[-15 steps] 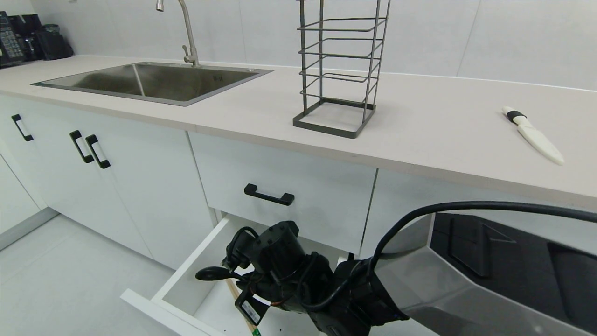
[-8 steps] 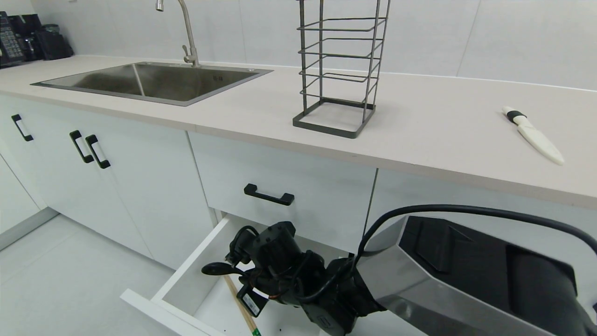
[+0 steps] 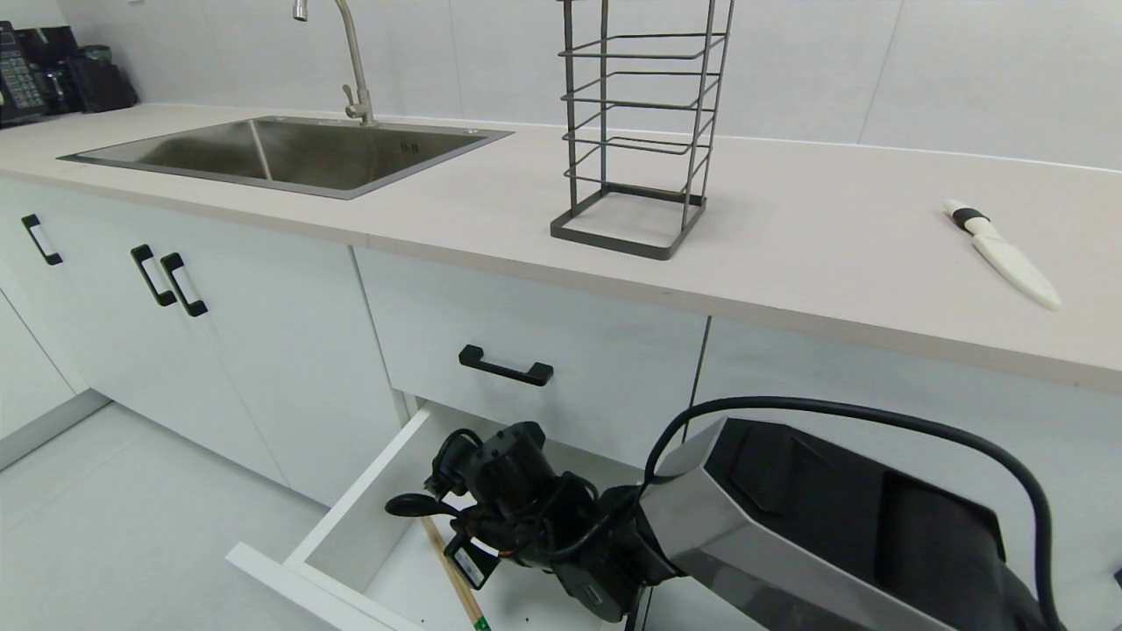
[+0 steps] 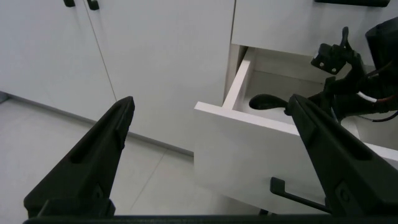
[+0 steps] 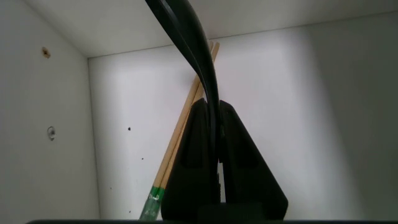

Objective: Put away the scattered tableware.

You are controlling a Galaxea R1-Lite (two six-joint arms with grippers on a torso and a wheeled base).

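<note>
Spoon [image 3: 412, 505] into the drawer [image 3: 351, 517] is, by my reading, the step in hand, and it is nearly done.

At the far left, the sink [image 3: 289, 153] has a small mark on its back wall, too small to read. The left gripper [image 4: 211, 106] hangs in front of the cabinet with its fingers spread wide and nothing between them. The drawer's near-left corner lies ahead of it.

Next comes the black spoon, its bowl pointing left, low over the left part of the open drawer. A pair of chopsticks [image 3: 451, 570] with green tips lies slantwise on the drawer floor beneath it. The right gripper [image 3: 445, 513] has its fingers closed tight on the spoon's handle. A small tag [image 3: 473, 571] hangs from this gripper, its print too small to make out.

The next move probably calls for lowering the spoon beside the chopsticks and parting the fingers gently, so that it does not clatter or roll.

Further right, a wire rack [image 3: 635, 131] stands on the counter [image 3: 833, 228]. At the far right a white knife [image 3: 1004, 254] lies alone there, likely the next piece to fetch. I can read no writing on it.
</note>
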